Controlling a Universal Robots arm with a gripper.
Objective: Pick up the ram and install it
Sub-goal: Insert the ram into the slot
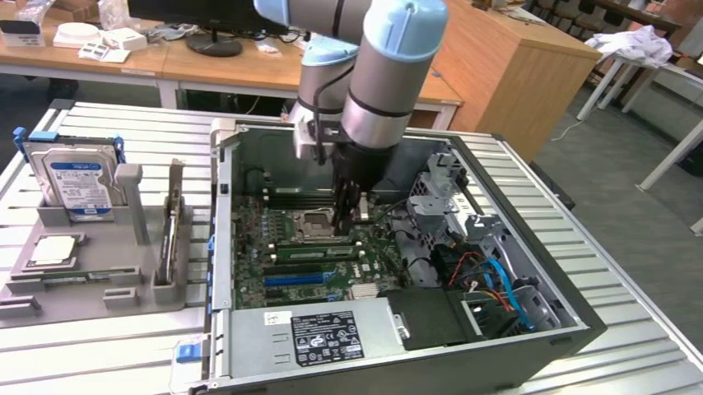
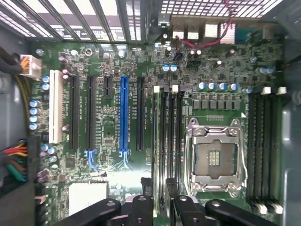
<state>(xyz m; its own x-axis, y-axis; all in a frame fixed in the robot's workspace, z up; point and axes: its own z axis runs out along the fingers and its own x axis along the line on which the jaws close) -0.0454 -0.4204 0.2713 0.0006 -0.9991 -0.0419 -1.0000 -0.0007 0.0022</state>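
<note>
Exterior view. Hand (image 1: 349, 216) low inside the open computer case (image 1: 549, 329), just beside the CPU socket (image 1: 313, 224) and above the motherboard. Nothing made out between its dark fingers from this angle. Ram (image 1: 173, 234) right by the hand, inside the case and in a memory slot. Appears to stand on its long edge in the slot, with the blue-labelled hard drive (image 1: 79, 181) outside the case, off toward the exterior view's left. Long axis of the stick roughly alongside the case's near wall, so, by the look of it, roughly parallel to the memory slots near the socket. One arm only, so no question of which is nearer.

Wrist view. Hand (image 2: 159, 186) at the end of a bank of memory slots (image 2: 167, 141), its two fingers (image 2: 146, 193) standing apart with a clear gap, dark slot and green board visible through it, no stick clamped there. One of the slots in this bank looks filled; CPU socket (image 2: 216, 155) just beside them, bare. Second bank of slots (image 2: 265, 146) beyond the socket, further from the hand.

Judged from both views: pick-up done, ram already in its slot.
</note>
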